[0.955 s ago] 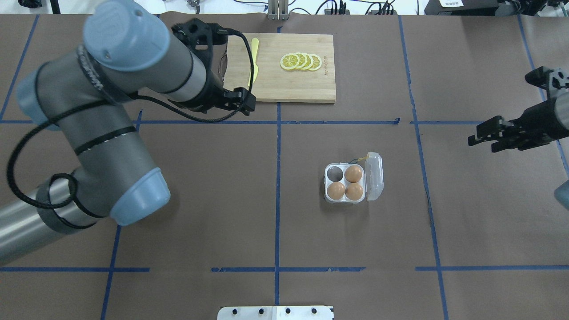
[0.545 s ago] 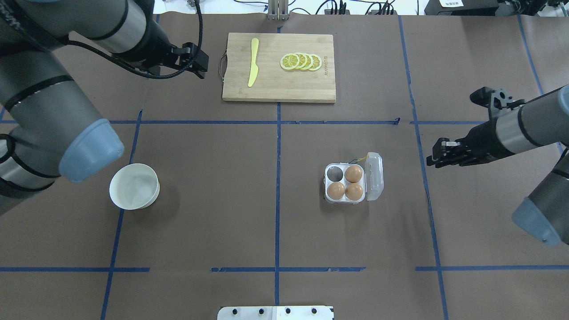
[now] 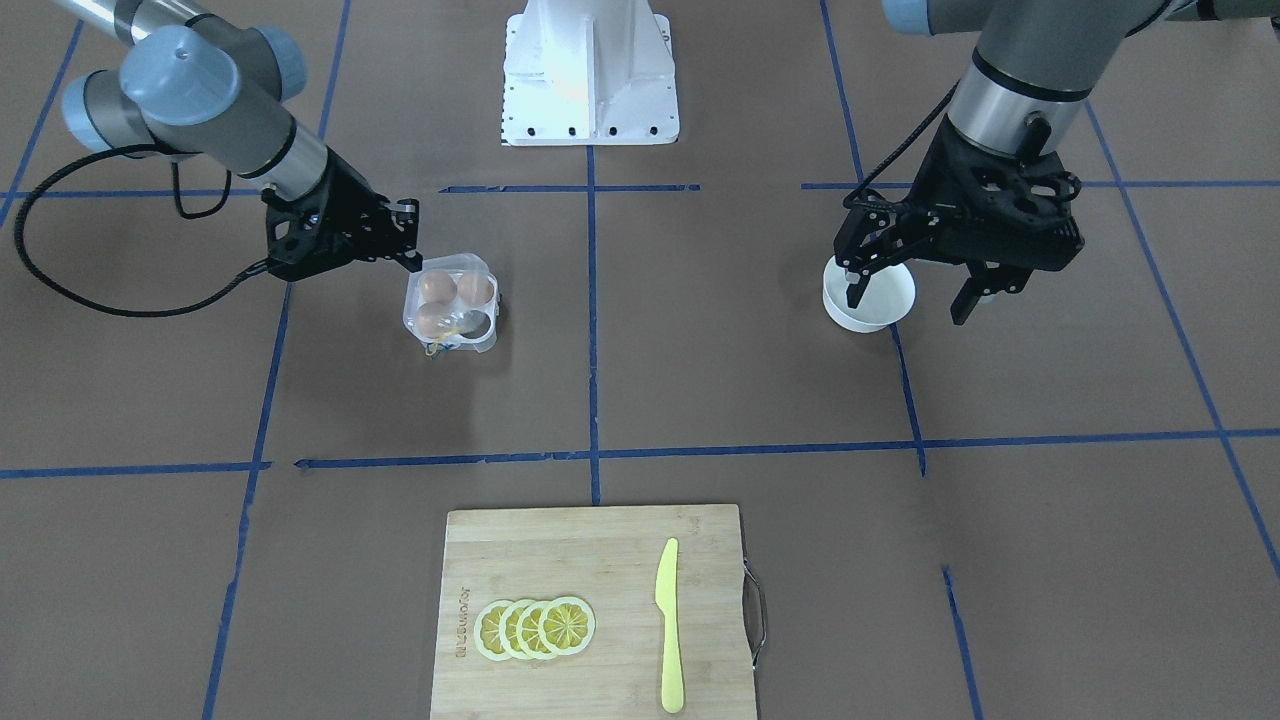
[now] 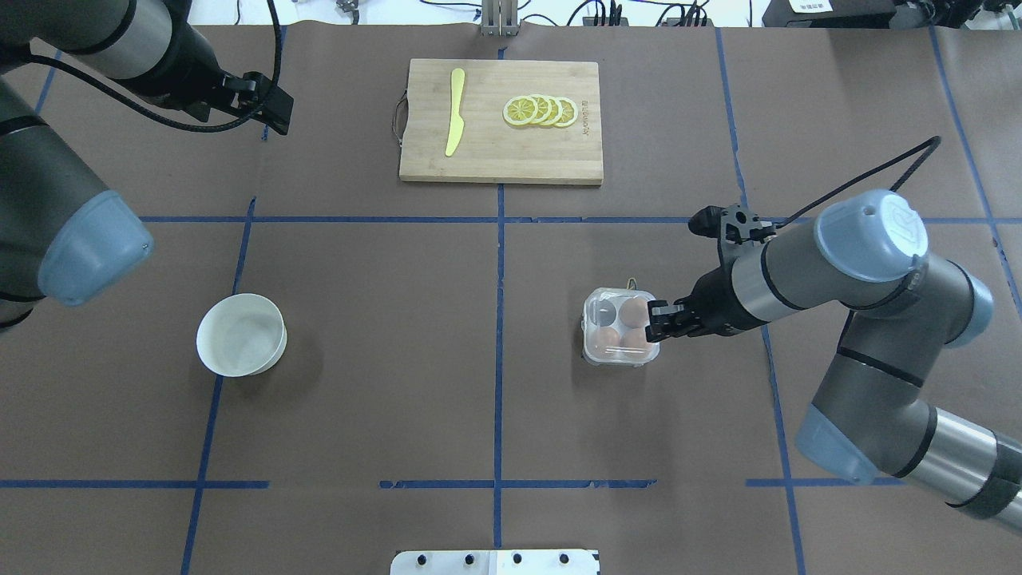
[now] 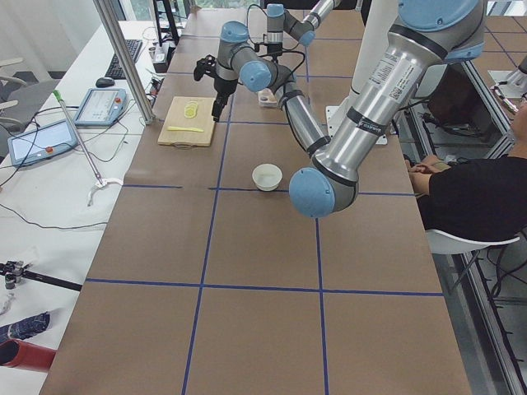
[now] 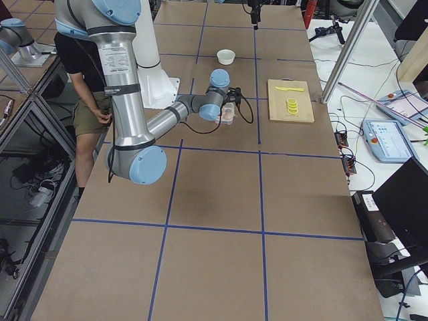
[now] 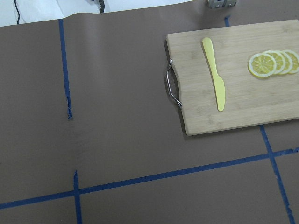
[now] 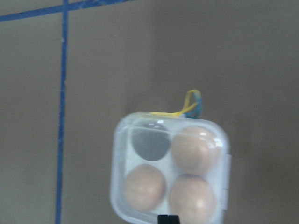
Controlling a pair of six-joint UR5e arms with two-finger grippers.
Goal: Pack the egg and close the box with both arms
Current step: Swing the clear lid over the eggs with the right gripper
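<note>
**Lid down on box, R gripper at its edge; L arm waits beyond bowl**

Box (image 4: 619, 327) sits right of table centre on the brown paper, well apart from the white bowl (image 4: 239, 331) on the left side. Clear lid (image 8: 149, 140) lies flat over the cells. There are 3 eggs (image 8: 195, 148) inside and the 4th cell is empty. The yellow-blue band (image 8: 192, 101) pokes out at the edge away from the wrist cam.

R gripper (image 4: 656, 321) comes in low from the side, fingers together and holding nothing, tips at the box's near rim. It's prob. being used as a blunt pusher to press the lid home, not to grip. Can't tell if the latch has snapped.

L gripper (image 3: 906, 305) hangs beyond the bowl, fingers wide apart and empty. The bowl looks empty too, so there's no loose egg in view to fetch. L wrist cam sees only paper and the cutting board (image 7: 243, 79), so that arm is well clear of the box, prob. kept out of R's way.

Judgement: the closing step is nearly done. Next move needs a firm downward press w/o sliding the light box.
</note>
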